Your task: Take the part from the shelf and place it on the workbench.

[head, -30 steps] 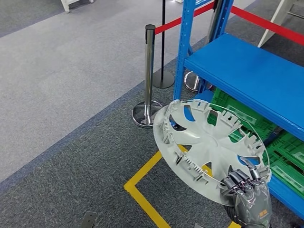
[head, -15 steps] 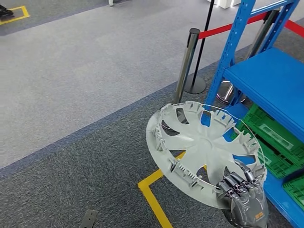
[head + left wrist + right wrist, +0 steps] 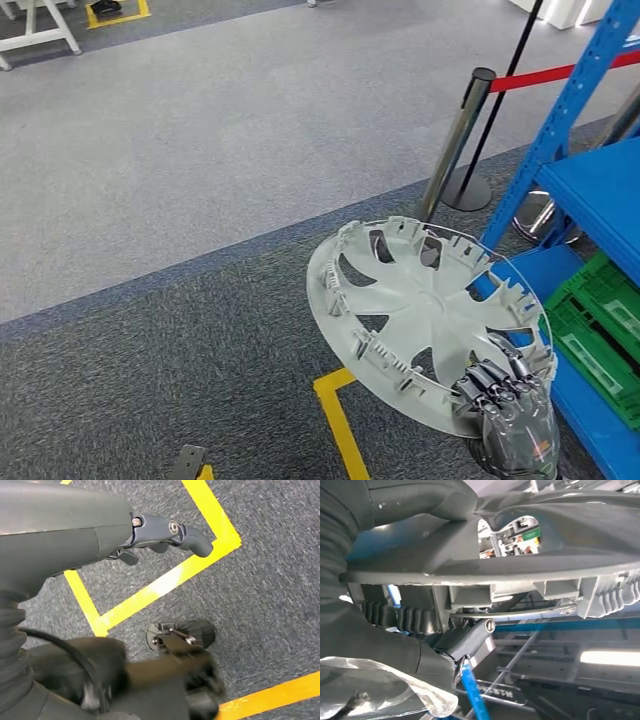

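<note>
No legible text, label, brand, number or sign is present. Faint pale marks on a dark bar [image 3: 497,690] in the right wrist view are too blurred to read. The green crates [image 3: 604,325] carry moulded panels without readable lettering.

You are seeing the right hand [image 3: 507,415] running off the head view's bottom edge, its fingers [image 3: 490,385] covering part of the wheel cover's [image 3: 423,310] near rim. The blue shelf [image 3: 596,195] is being cut by the right edge. In the left wrist view, the left hand [image 3: 166,532] is hanging over grey carpet marked with yellow tape.
</note>
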### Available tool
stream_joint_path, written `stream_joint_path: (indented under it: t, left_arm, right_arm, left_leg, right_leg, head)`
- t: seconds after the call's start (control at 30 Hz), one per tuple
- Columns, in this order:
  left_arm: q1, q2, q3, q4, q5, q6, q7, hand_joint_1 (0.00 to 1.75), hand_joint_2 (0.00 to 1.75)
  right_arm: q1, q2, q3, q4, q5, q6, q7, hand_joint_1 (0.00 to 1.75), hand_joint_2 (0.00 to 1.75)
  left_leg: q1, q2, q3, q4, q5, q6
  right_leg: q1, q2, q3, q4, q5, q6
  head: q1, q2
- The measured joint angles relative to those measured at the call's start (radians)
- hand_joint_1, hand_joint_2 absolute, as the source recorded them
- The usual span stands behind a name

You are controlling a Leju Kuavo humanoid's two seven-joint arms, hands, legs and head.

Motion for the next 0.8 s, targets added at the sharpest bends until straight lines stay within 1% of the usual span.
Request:
stream_joint_path:
  t: [0.03,0.07,0.1,0.13,0.17,0.2,0.23,0.27,0.3,0.33,0.37,0.4,0.43,0.47,0.5,0.53,0.57,0.6,0.63,0.67,0.7,0.73,0.77,0.8]
  left_arm:
    - [0.0,0.0,0.0,0.0,0.0,0.0,0.0,0.0,1.75]
    - [0.0,0.001,0.0,0.0,0.0,0.0,0.0,0.0,1.75]
    - [0.001,0.001,0.0,0.0,0.0,0.0,0.0,0.0,1.75]
    - [0.002,0.002,0.0,0.0,0.0,0.0,0.0,0.0,1.75]
    - [0.002,0.002,0.0,0.0,0.0,0.0,0.0,0.0,1.75]
    - [0.001,0.002,0.0,0.0,0.0,0.0,0.0,0.0,1.75]
    - [-0.001,0.001,0.0,0.0,0.0,0.0,0.0,0.0,1.75]
    - [-0.002,0.0,0.0,0.0,0.0,0.0,0.0,0.0,1.75]
    - [-0.002,0.0,0.0,0.0,0.0,-0.001,0.0,0.0,1.75]
    - [-0.002,-0.001,-0.001,0.0,0.0,-0.001,0.0,0.0,1.75]
    - [-0.002,-0.001,-0.001,0.0,0.0,-0.001,0.0,0.0,1.75]
    - [-0.001,-0.001,-0.001,0.0,0.0,-0.001,0.0,0.0,1.75]
    - [-0.001,-0.001,-0.001,0.0,0.0,-0.001,0.0,0.0,1.75]
    - [-0.002,-0.001,-0.001,0.0,0.0,-0.001,0.0,0.0,1.75]
    - [-0.003,-0.002,-0.001,0.0,0.0,-0.001,0.001,0.0,1.75]
    - [-0.002,-0.001,-0.001,0.0,0.0,-0.001,0.001,0.0,1.75]
    - [-0.002,-0.001,-0.001,0.0,0.0,-0.002,0.001,0.0,1.75]
    - [0.001,-0.001,-0.001,0.0,0.002,-0.002,0.001,0.0,1.75]
    - [0.003,0.0,-0.001,0.0,0.003,-0.003,0.0,0.0,1.75]
    - [0.005,0.001,-0.001,0.0,0.005,-0.004,-0.001,0.0,1.75]
    - [0.005,0.002,-0.001,0.0,0.006,-0.006,-0.002,0.0,1.75]
    - [0.005,0.002,-0.001,0.0,0.007,-0.008,-0.003,0.0,1.75]
    - [0.004,0.003,-0.001,0.0,0.007,-0.01,-0.004,0.0,1.75]
    - [0.004,0.004,-0.001,0.0,0.007,-0.012,-0.005,0.0,1.75]
  right_arm:
    - [-0.001,0.0,0.0,0.0,0.0,0.0,0.0,1.75,1.75]
    - [-0.002,0.0,0.001,0.001,0.0,0.0,0.0,1.75,1.75]
    - [-0.003,0.0,0.002,0.001,0.0,0.0,0.001,1.75,1.75]
    - [-0.004,-0.001,0.003,0.002,0.0,0.0,0.001,1.75,1.75]
    - [-0.004,-0.002,0.005,0.002,0.0,0.0,0.001,1.75,1.75]
    - [-0.004,-0.004,0.006,0.003,0.0,0.0,0.001,1.75,1.75]
    - [-0.004,-0.005,0.008,0.004,0.0,0.0,0.002,1.75,1.75]
    - [-0.003,-0.005,0.009,0.005,0.0,0.0,0.002,1.75,1.75]
    - [-0.003,-0.006,0.01,0.007,0.0,0.0,0.002,1.75,1.75]
    - [-0.003,-0.006,0.012,0.009,0.0,0.0,0.002,1.75,1.75]
    - [-0.002,-0.006,0.014,0.011,0.0,0.0,0.002,1.75,1.75]
    - [-0.002,-0.006,0.016,0.012,0.0,0.0,0.002,1.75,1.75]
    - [-0.003,-0.006,0.017,0.013,0.0,0.0,0.002,1.75,1.75]
    - [-0.003,-0.006,0.019,0.014,0.0,0.0,0.002,1.75,1.75]
    - [-0.003,-0.006,0.02,0.015,0.0,0.0,0.001,1.75,1.75]
    - [-0.004,-0.006,0.022,0.015,0.0,0.0,0.001,1.75,1.75]
    - [-0.004,-0.007,0.023,0.016,0.001,0.0,0.001,1.75,1.75]
    - [-0.005,-0.007,0.024,0.016,0.001,0.0,0.001,1.75,1.75]
    - [-0.007,-0.007,0.025,0.016,0.001,0.0,0.001,1.75,1.75]
    - [-0.01,-0.007,0.026,0.017,0.002,0.0,0.0,1.75,1.75]
    - [-0.014,-0.007,0.027,0.018,0.004,0.0,-0.001,1.75,1.75]
    - [-0.019,-0.007,0.028,0.019,0.006,0.0,-0.002,1.75,1.75]
    - [-0.024,-0.006,0.03,0.021,0.008,0.0,-0.004,1.75,1.75]
    - [-0.03,-0.006,0.032,0.024,0.009,0.0,-0.005,1.75,1.75]
  left_leg:
    - [-0.006,0.01,0.006,-0.015,-0.002,0.006]
    - [-0.009,0.0,0.004,-0.019,-0.002,0.011]
    - [-0.006,-0.013,0.006,-0.024,0.001,0.016]
    - [-0.003,-0.025,0.011,-0.033,0.004,0.022]
    - [0.0,-0.038,0.016,-0.041,0.008,0.029]
    - [0.003,-0.051,0.021,-0.048,0.011,0.035]
    - [0.004,-0.064,0.022,-0.05,0.012,0.038]
    - [0.003,-0.077,0.023,-0.05,0.012,0.04]
    - [0.003,-0.091,0.023,-0.049,0.011,0.041]
    - [0.003,-0.106,0.023,-0.048,0.011,0.041]
    - [0.004,-0.122,0.024,-0.046,0.01,0.04]
    - [0.006,-0.138,0.024,-0.042,0.007,0.037]
    - [0.008,-0.153,0.023,-0.037,0.004,0.033]
    - [0.008,-0.167,0.019,-0.027,0.0,0.027]
    - [0.008,-0.18,0.013,-0.02,-0.003,0.02]
    - [0.009,-0.191,0.008,-0.016,-0.003,0.014]
    - [0.01,-0.203,0.003,-0.014,-0.001,0.008]
    - [0.013,-0.214,0.0,-0.016,0.001,0.002]
    - [0.014,-0.212,-0.002,-0.013,-0.001,-0.003]
    - [0.013,-0.194,-0.01,0.004,-0.01,-0.007]
    - [0.012,-0.165,-0.026,0.04,-0.03,-0.012]
    - [0.012,-0.129,-0.051,0.094,-0.058,-0.016]
    - [0.013,-0.103,-0.083,0.162,-0.088,-0.019]
    - [0.015,-0.089,-0.113,0.223,-0.11,-0.02]
  right_leg:
    - [0.002,-0.011,0.003,-0.002,-0.002,0.005]
    - [0.003,-0.022,0.007,-0.006,-0.003,0.009]
    - [0.003,-0.031,0.01,-0.01,-0.006,0.014]
    - [0.002,-0.02,0.011,-0.007,-0.013,0.018]
    - [0.0,0.004,0.004,0.012,-0.028,0.021]
    - [-0.001,0.036,-0.016,0.054,-0.052,0.022]
    - [-0.001,0.07,-0.046,0.116,-0.08,0.022]
    - [-0.001,0.088,-0.083,0.184,-0.105,0.023]
    - [-0.001,0.095,-0.117,0.237,-0.117,0.024]
    - [-0.002,0.098,-0.138,0.26,-0.11,0.025]
    - [-0.003,0.099,-0.141,0.245,-0.083,0.027]
    - [-0.005,0.103,-0.126,0.195,-0.043,0.028]
    - [-0.01,0.121,-0.102,0.131,-0.007,0.031]
    - [-0.015,0.148,-0.078,0.072,0.016,0.033]
    - [-0.018,0.17,-0.061,0.036,0.026,0.034]
    - [-0.019,0.186,-0.052,0.02,0.025,0.032]
    - [-0.017,0.186,-0.049,0.018,0.022,0.029]
    - [-0.016,0.173,-0.046,0.019,0.024,0.022]
    - [-0.015,0.16,-0.043,0.017,0.025,0.016]
    - [-0.015,0.146,-0.04,0.014,0.026,0.008]
    - [-0.015,0.131,-0.036,0.011,0.026,0.001]
    - [-0.011,0.117,-0.032,0.01,0.024,-0.005]
    - [-0.008,0.102,-0.03,0.01,0.022,-0.009]
    - [-0.004,0.087,-0.028,0.01,0.02,-0.011]
  head:
    - [0.0,0.0]
    - [0.0,0.0]
    - [0.0,0.0]
    - [0.002,0.0]
    - [0.004,0.0]
    - [0.008,0.0]
    - [0.011,0.0]
    - [0.012,0.0]
    - [0.013,0.0]
    - [0.013,0.0]
    - [0.013,0.0]
    - [0.013,0.0]
    - [0.013,0.0]
    - [0.014,0.0]
    - [0.013,0.0]
    - [0.013,0.0]
    - [0.012,0.0]
    - [0.011,0.0]
    - [0.011,0.0]
    - [0.007,0.0]
    - [0.003,0.0]
    - [-0.001,0.0]
    - [-0.005,0.0]
    - [-0.005,0.0]
